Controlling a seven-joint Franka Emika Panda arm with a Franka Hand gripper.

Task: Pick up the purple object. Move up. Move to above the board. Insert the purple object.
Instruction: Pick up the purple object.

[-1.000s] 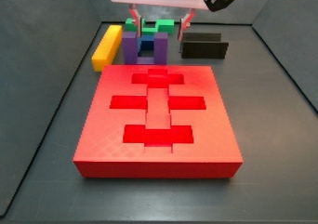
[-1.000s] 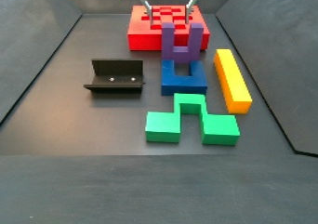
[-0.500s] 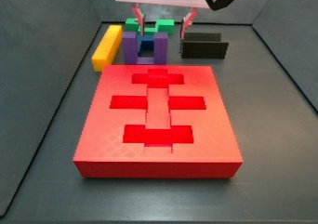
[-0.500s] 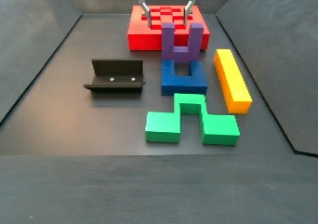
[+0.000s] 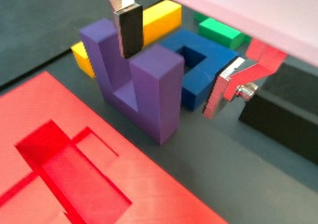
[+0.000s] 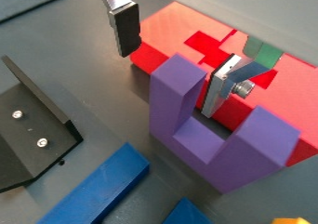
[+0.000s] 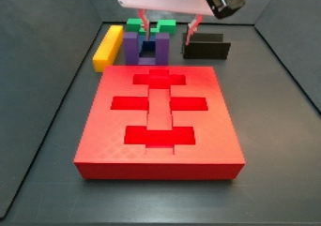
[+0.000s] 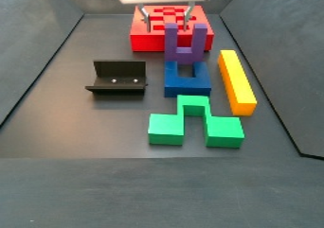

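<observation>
Purple object (image 6: pixel 205 125) stands upright on the floor, prongs up, between the board (image 7: pixel 158 120) and the blue block (image 8: pixel 185 77), yellow bar (image 8: pixel 236 79) beside it. Gripper (image 6: pixel 174 59) hovers just above it, spread wide, grasping nothing; in both wrist views one finger sits over the gap between the prongs, the other outside them. To grab well: centre the fingers so they straddle one prong, come straight down, clear of the blue block, then squeeze before lifting. Fixture (image 8: pixel 117 78) is well apart.
</observation>
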